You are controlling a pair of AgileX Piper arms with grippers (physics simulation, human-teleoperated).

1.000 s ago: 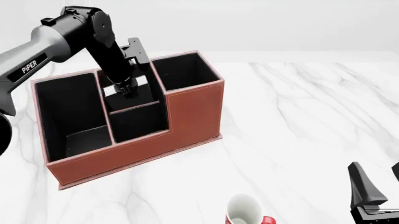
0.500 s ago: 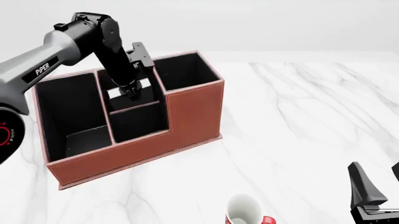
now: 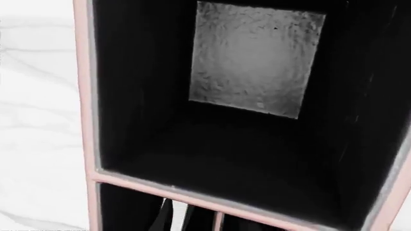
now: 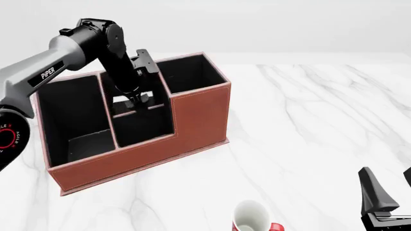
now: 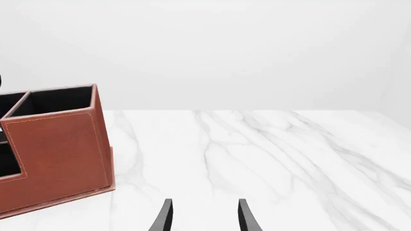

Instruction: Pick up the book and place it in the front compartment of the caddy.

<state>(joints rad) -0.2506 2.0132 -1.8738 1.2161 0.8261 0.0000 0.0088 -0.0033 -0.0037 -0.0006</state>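
Book [image 4: 122, 99] sits low in the caddy's [image 4: 199, 115] tall-walled middle cell under the left gripper [image 4: 139, 101], jaw state indiscernible, right gripper [image 5: 204, 216] parted and idle; risk: fingers snagging the divider [image 4: 138, 110] on retreat, tipping it.

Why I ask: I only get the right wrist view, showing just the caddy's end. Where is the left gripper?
Observer: In the front view the left gripper is down inside the caddy, at the farther of its two small middle cells.
Operator: Is the book in it?
Observer: Cannot tell; the arm hides that spot and no book shows clearly.
Operator: Anything near my right gripper?
Observer: A white mug with a red handle stands on the table to its left.
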